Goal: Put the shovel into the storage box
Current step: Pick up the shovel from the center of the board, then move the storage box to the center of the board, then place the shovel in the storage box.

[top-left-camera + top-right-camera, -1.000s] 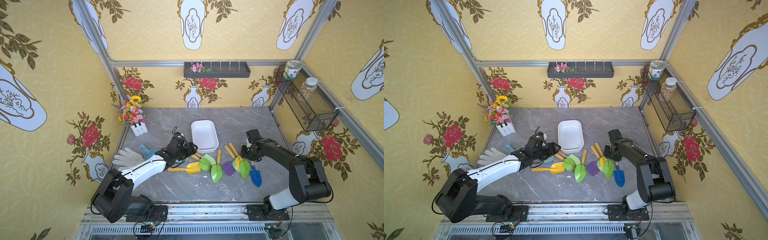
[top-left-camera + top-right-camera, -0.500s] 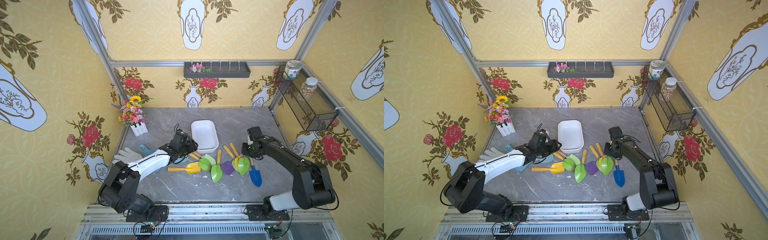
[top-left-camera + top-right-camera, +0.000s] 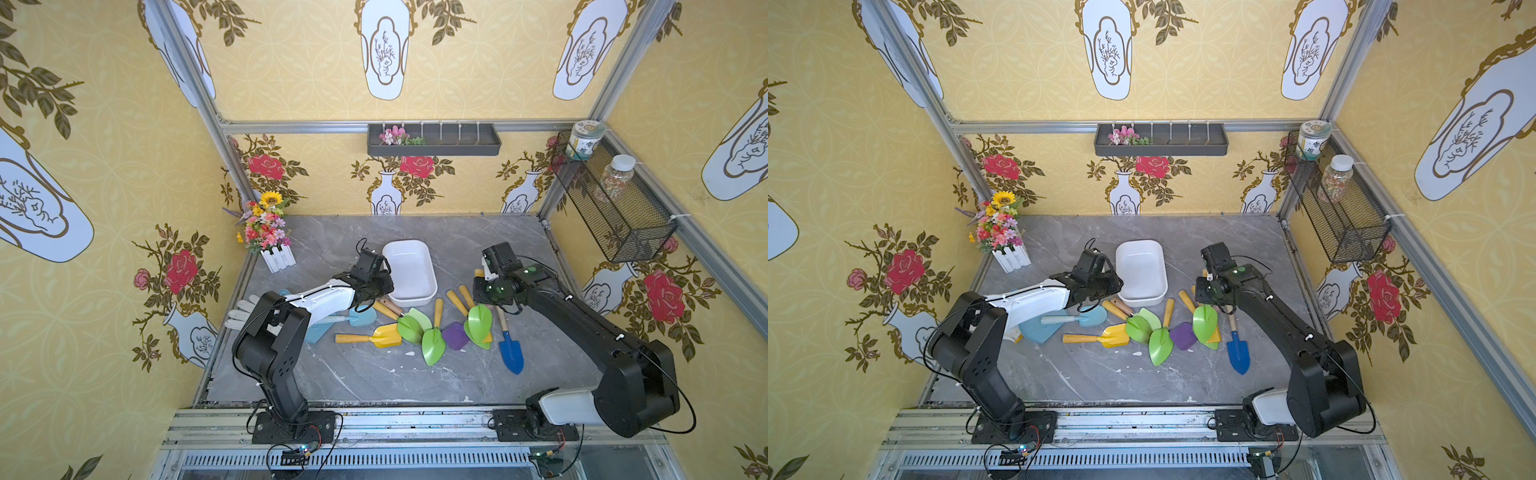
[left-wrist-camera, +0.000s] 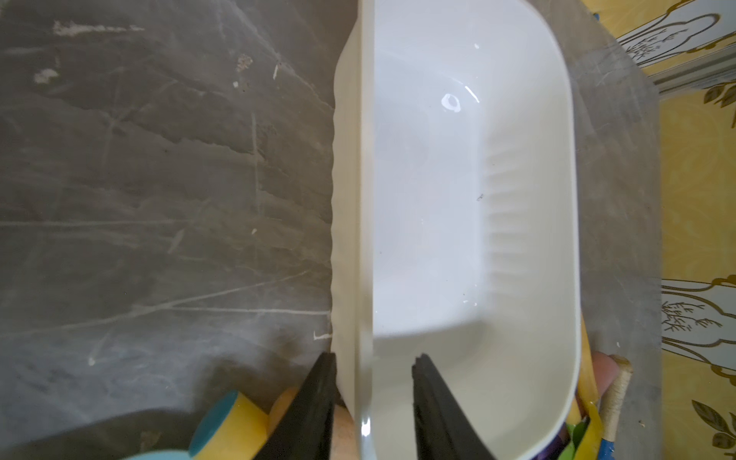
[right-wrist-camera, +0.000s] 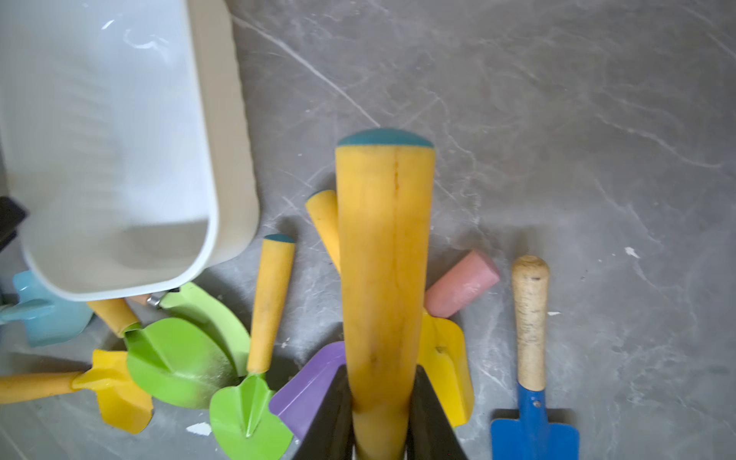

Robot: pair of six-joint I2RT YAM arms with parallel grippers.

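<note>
On the grey table (image 3: 374, 374), the white box (image 3: 409, 266) sits near the middle, long side running front to back. The left pincer (image 4: 372, 358) stands astride the box's left long wall close to the front corner, one finger (image 4: 318, 398) against the outside and the other (image 4: 434, 398) inside. The gap between them is narrow. Whether the wall is truly clamped I cannot tell, as a sliver of space shows beside the inner finger at rim height.

To the right of the box and apart from it, the right pincer (image 5: 380, 374) is closed around the yellow wooden handle of a shovel (image 5: 384, 239). The handle's teal-capped end points toward the back wall. In both top views its green blade (image 3: 480, 322) (image 3: 1205, 322) faces the front, overlapping a purple blade (image 5: 310, 382) and a yellow blade (image 5: 446, 358).

A blue shovel (image 3: 511, 353) lies just right of these. More shovels (image 3: 415, 328) are fanned out on the table in front of the box, two handles reaching under its front edge.
</note>
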